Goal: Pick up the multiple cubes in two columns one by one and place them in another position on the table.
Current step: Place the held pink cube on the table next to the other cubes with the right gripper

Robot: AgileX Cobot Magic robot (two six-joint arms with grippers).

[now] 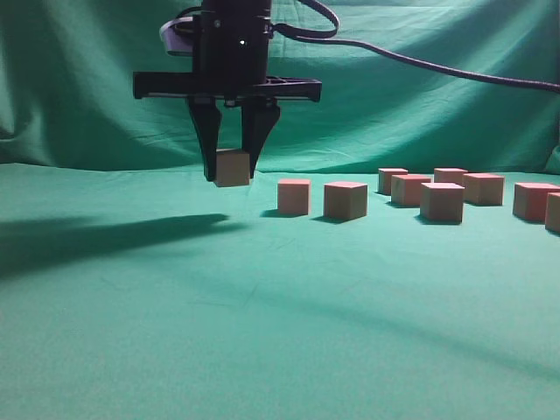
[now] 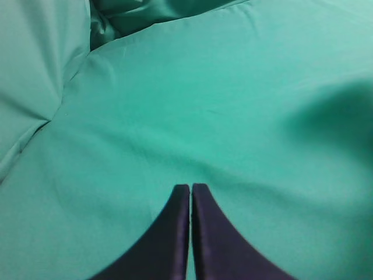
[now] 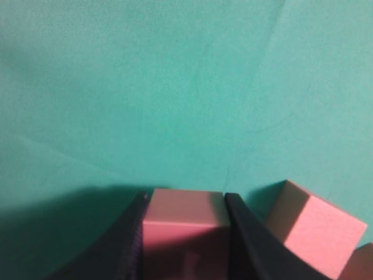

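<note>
One cube (image 1: 232,167) hangs clamped in our right jaws above the surface (image 1: 262,332), placed cubes (image 1: 294,196) at three o'clock; left jaws together.

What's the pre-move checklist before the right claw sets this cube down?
1. Grip: right claw shut on the held cube, fingers on both side faces. Ok.
2. Cube clear of the table: it hangs above the cloth in the exterior view. Ok.
3. Spacing: nearest resting cube sits apart to the right. Ok.
4. Drop spot below: bare cloth, only shadow. Ok.
5. Left claw: shut, holding nothing, over bare cloth. Ok.
6. Left arm's distance from the right arm: cannot tell.
</note>
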